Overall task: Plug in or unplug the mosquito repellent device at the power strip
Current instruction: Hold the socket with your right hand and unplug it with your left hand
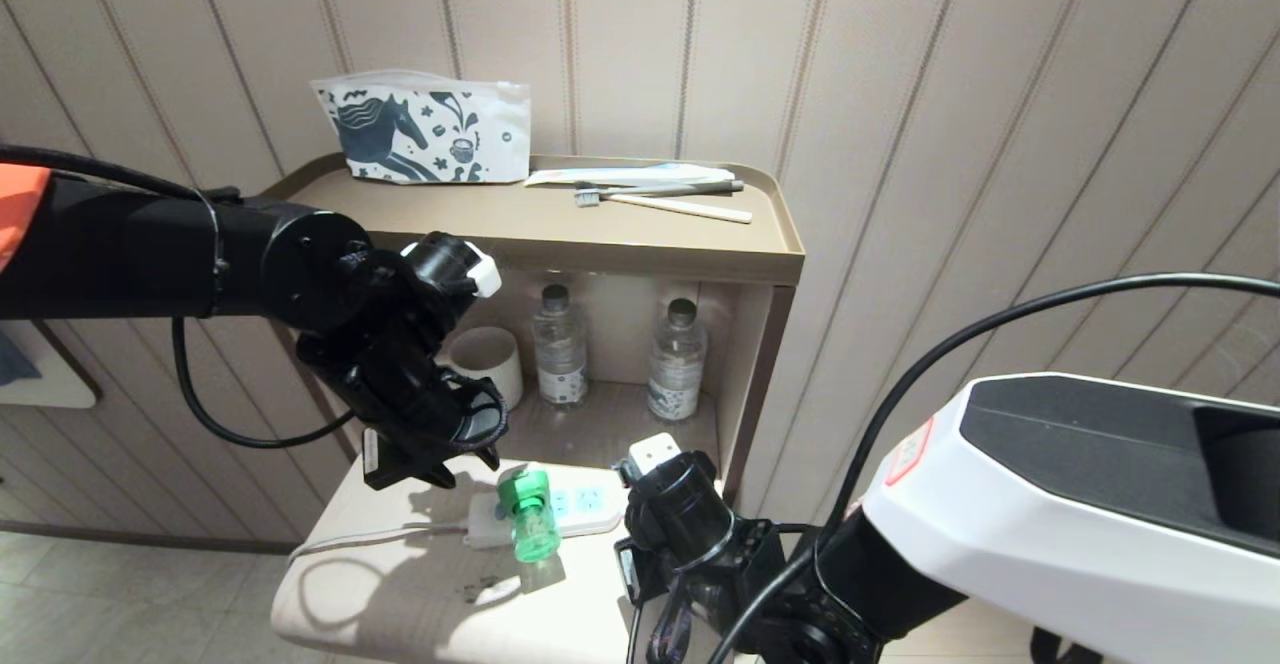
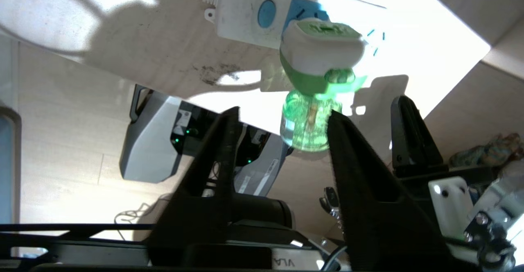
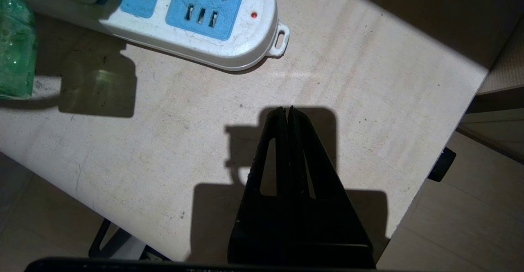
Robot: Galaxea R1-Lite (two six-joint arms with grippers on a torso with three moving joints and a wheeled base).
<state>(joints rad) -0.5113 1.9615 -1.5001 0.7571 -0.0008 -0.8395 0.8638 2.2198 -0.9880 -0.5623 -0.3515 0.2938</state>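
Beside the mosquito repellent device [image 2: 313, 100], left tool [image 2: 282, 118] half-open, empty.

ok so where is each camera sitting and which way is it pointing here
Head view: on the robot's head, looking down at the side table; both arms show.
Left wrist view: behind the open left gripper, facing the mosquito repellent device in the power strip.
Right wrist view: behind the shut right gripper, facing the tabletop.
All three share strip and device.

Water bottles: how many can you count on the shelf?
2: left water bottle and right water bottle stand side by side in the cabinet's open shelf; others may be hidden.
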